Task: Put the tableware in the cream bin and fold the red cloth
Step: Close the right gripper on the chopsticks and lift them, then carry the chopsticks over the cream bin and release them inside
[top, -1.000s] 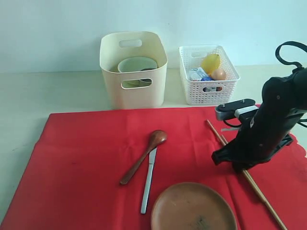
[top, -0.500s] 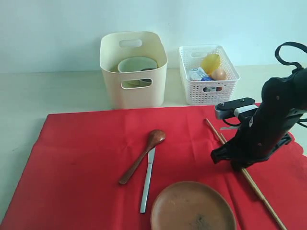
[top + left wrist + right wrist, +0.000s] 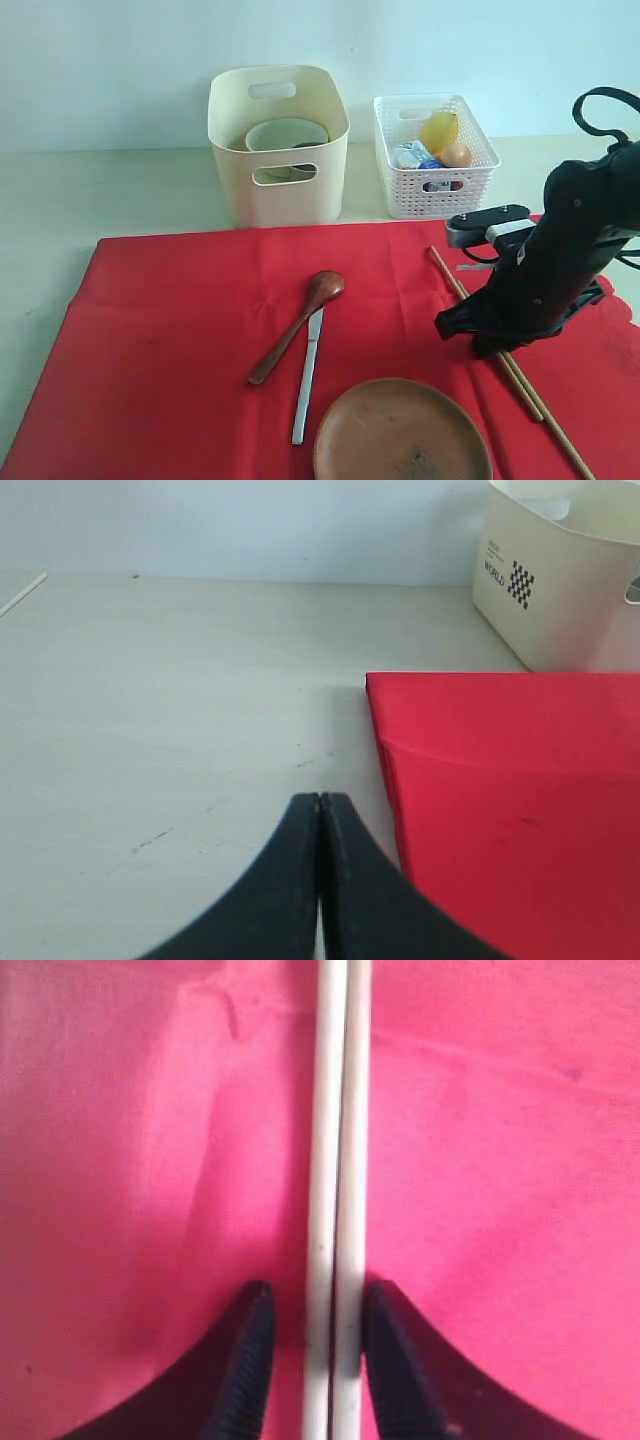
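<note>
On the right side of the red cloth (image 3: 170, 340), the right hand (image 3: 312, 1300) is low over the pair of chopsticks (image 3: 450, 276). Its jaws are parted and straddle both sticks. There's a visible gap on one side and the other pad is almost touching, so not clamped yet, as far as I can judge.

The sticks lie flat on the cloth, side by side and touching, running from near the white basket (image 3: 430, 190) toward the front edge.

Suggestions for the grab:
- Centre the pair between the pads before closing, or one stick may squirt out.
- Keep the tips just off the fabric. The wrist view shows a wrinkle beside the sticks that could get pinched in.
- The hold looks about mid-length, which is good for balance. Lift level.
- The cream bin (image 3: 290, 200) is well apart, at the back left of the cloth, with the bowl (image 3: 285, 132) already inside. The sticks are long, so tip them end-down over the rim.

The left hand (image 3: 320, 802) is pressed together and empty over the bare surface (image 3: 60, 200), near the cloth's corner.

The spoon (image 3: 292, 333), knife (image 3: 309, 375) and plate (image 3: 400, 435) aren't binned yet.
</note>
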You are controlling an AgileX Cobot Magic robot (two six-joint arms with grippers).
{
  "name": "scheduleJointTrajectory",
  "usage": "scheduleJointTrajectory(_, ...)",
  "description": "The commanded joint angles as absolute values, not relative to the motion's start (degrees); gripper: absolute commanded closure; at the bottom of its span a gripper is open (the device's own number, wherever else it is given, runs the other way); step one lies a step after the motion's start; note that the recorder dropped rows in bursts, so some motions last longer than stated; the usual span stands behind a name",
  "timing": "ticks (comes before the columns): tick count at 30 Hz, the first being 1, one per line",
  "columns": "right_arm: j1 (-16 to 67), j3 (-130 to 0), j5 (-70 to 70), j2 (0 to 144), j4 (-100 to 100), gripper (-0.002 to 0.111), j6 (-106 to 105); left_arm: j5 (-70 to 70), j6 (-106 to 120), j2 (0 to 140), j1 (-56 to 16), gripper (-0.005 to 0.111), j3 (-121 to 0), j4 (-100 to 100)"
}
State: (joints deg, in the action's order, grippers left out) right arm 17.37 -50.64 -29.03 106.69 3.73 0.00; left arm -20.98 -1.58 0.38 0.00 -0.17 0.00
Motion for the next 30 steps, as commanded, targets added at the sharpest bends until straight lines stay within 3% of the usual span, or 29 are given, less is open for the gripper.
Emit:
scheduleJointTrajectory(1, 17.32, -50.3, -30.2, 107.96, 4.11, 0.074, -0.34, -20.23, -1.36, 0.0, -0.03, 0.107, 0.0, 0.0)
scheduleJointTrajectory(5, 17.32, -50.3, -30.07, 107.96, 4.04, 0.081, -0.81, -20.23, -1.36, 0.0, -0.03, 0.107, 0.0, 0.0)
scheduleJointTrajectory(10, 17.32, -50.3, -29.81, 107.62, 2.02, 0.108, -0.96, -20.23, -1.36, 0.0, -0.03, 0.107, 0.0, 0.0)
scheduleJointTrajectory(24, 17.32, -51.26, -28.11, 91.06, 3.46, 0.108, -0.96, -20.23, -1.36, 0.0, -0.03, 0.107, 0.0, 0.0)
scheduleJointTrajectory(30, 17.32, -54.61, -26.62, 85.89, 15.98, 0.108, -12.88, -20.23, -1.36, 0.0, -0.03, 0.107, 0.0, 0.0)
